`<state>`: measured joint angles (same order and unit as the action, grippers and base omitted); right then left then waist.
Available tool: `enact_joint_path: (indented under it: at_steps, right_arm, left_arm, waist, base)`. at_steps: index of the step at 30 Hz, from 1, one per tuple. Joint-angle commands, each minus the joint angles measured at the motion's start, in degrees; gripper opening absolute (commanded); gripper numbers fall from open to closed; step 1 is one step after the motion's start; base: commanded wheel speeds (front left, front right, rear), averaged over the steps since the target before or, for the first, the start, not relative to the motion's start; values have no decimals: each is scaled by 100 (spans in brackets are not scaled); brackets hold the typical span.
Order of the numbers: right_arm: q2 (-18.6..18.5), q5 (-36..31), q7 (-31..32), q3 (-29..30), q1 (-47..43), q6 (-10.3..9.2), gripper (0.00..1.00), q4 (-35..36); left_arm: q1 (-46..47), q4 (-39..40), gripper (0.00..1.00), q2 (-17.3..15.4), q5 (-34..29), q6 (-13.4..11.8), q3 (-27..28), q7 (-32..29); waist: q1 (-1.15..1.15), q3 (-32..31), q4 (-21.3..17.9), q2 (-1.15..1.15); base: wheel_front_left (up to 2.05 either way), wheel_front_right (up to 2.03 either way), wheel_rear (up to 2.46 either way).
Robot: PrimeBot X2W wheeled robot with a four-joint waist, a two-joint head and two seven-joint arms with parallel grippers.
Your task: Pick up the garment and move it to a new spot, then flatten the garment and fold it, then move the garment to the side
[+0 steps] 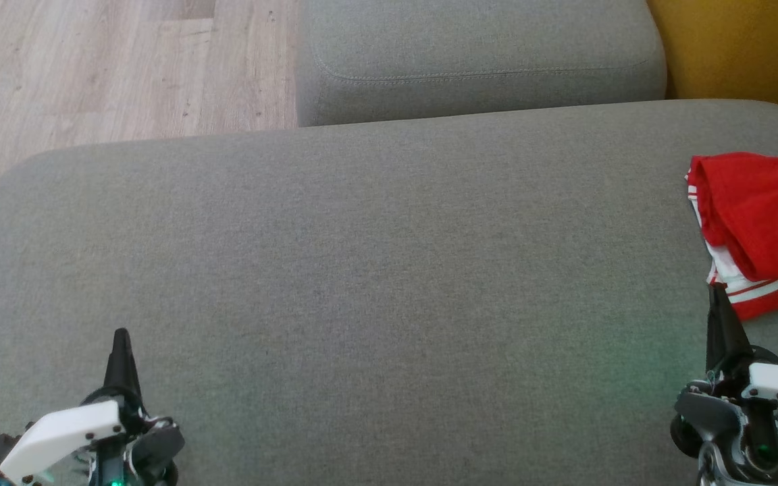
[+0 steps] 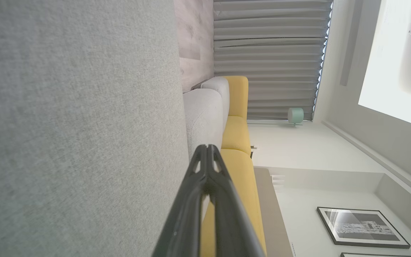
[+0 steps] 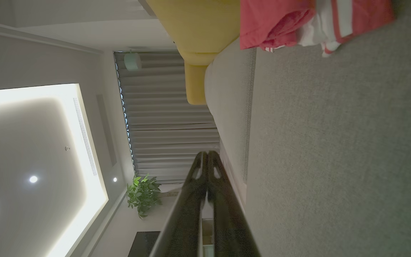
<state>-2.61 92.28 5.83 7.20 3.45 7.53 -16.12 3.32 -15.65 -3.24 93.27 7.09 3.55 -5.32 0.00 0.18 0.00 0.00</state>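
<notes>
Closest in, at the lower left, the left pincer has its two dark fingers pressed together into a single point, with nothing between them. Its own wrist view shows the same: the pincer is shut tight, tips meeting, and turned on its side next to the grey seat cushion. Up beyond it, pale wooden floor shows in the far left corner. The broad grey seat cushion spreads across the whole middle. Behind it sits a second grey cushion, smaller, with a stitched seam along its front.

Further right, the garment lies bunched on the seat cushion near its right end. It is red cloth with white stripes, folded over on itself and cut off by the picture's border. A yellow sofa section stands in the far right corner behind it.

At the lower right, the right pincer is likewise closed on nothing, fingers together. Seen from above, its tip lines up with the garment's near striped corner; whether it touches I cannot tell. Its wrist view shows the shut pincer with the garment lying further along the cushion, beside the yellow sofa section. Pleated curtains and a green plant show past the fingers.
</notes>
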Motion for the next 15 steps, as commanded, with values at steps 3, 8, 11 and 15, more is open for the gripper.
enact_joint_path:
  at_steps: [3,8,11,15]
  right_arm:
    - [-61,25,30,-112,269,-4,0,212]
    - [-59,22,33,-109,270,-4,0,212]
    - [-58,20,35,-106,270,-4,0,212]
    - [-56,18,37,-104,270,-4,0,212]
  left_arm:
    - [278,164,0,-38,-28,40,197,-36]
    - [279,163,0,-33,-33,40,204,-42]
    - [279,163,0,-30,-37,40,208,-45]
    - [279,163,0,-27,-41,40,213,-49]
  waist:
    - [0,0,0,0]
    - [0,0,0,0]
    - [0,0,0,0]
    - [0,0,0,0]
  base:
    - [0,0,0]
    - [0,0,0]
    - [0,0,0]
    - [0,0,0]
